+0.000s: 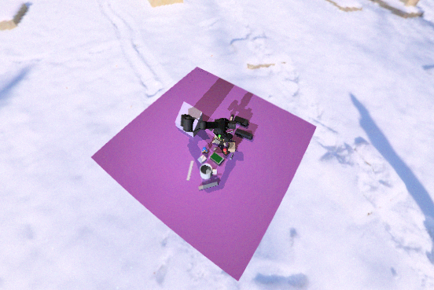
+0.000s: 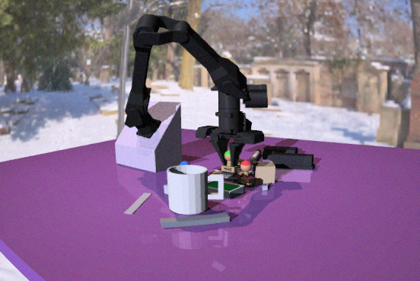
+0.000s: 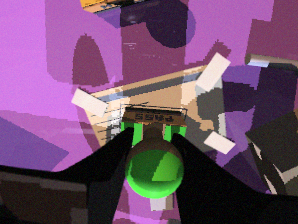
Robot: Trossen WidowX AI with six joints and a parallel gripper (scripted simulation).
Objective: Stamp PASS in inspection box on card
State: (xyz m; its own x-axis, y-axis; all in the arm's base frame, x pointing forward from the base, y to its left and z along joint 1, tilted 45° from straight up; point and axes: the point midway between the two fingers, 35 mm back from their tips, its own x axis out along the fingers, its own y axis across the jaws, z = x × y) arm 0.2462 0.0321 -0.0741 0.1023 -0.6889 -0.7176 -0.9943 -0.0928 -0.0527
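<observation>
My gripper (image 2: 228,161) (image 3: 152,136) is shut on the PASS stamp, gripping it below its green knob (image 2: 227,153) (image 3: 154,172). The stamp's base (image 2: 229,169) (image 3: 154,118) is low over the card (image 3: 165,95), its lettered side face showing. Thin box lines on the card show around the base; I cannot tell whether the base touches the card, and its underside is hidden. White tabs lie at the card's corners. The green ink pad (image 1: 216,158) (image 2: 227,186) lies nearer the mug. A red-topped stamp (image 1: 225,151) (image 2: 246,166) stands beside the card.
A white mug (image 1: 206,171) (image 2: 188,190) stands beyond the pad, with a grey bar (image 1: 208,185) (image 2: 195,220) and a flat strip (image 1: 189,170) (image 2: 138,203) near it. A beige block (image 2: 265,172) stands by the red-topped stamp. A blue knob (image 1: 204,149) (image 2: 184,163) shows behind the mug.
</observation>
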